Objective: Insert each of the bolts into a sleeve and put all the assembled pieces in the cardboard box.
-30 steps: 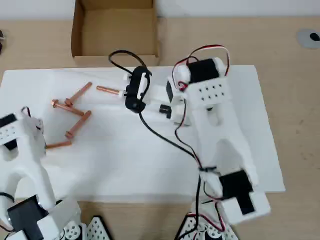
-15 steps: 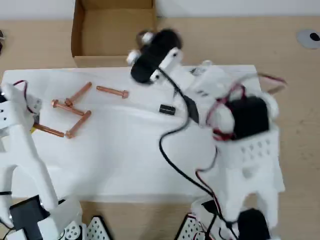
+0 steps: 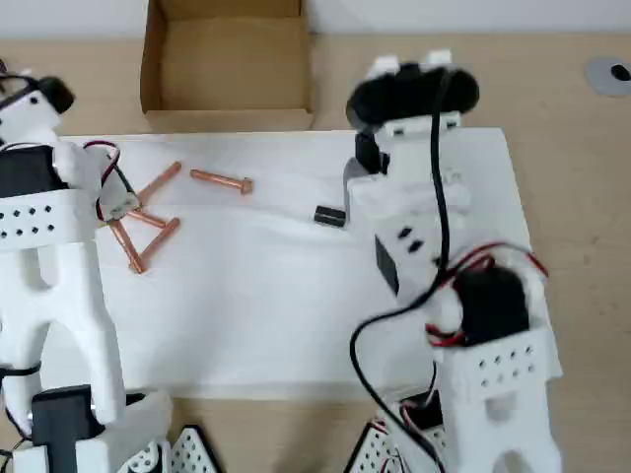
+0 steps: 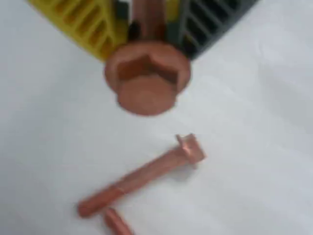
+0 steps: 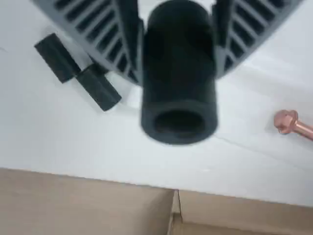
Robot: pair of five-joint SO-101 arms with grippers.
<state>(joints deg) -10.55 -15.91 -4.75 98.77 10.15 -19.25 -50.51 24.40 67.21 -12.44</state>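
My left gripper [image 4: 149, 24] is shut on a copper bolt [image 4: 146, 81], head outward, above the white sheet. In the high view that bolt [image 3: 128, 246] slants down from the left gripper [image 3: 116, 202] beside the loose bolts. My right gripper [image 5: 177, 44] is shut on a black sleeve [image 5: 178, 93], bore facing out, above the sheet's far edge. The right arm [image 3: 409, 197] stands over the sheet's middle right. Loose bolts [image 3: 222, 180] [image 3: 158, 183] lie on the sheet. The cardboard box [image 3: 227, 64] stands open at the back.
A loose black sleeve [image 3: 330, 216] lies mid-sheet. The right wrist view shows two loose sleeves [image 5: 56, 58] [image 5: 100, 88], a bolt head [image 5: 288, 122] and the box [image 5: 98, 205]. Another bolt [image 4: 142, 176] lies under my left gripper. The white sheet [image 3: 246, 315] is bare in front.
The left arm swung from the front left toward the bolt pile, carrying a bolt. The right arm rose from mid-sheet, passed near the box and shifted right.
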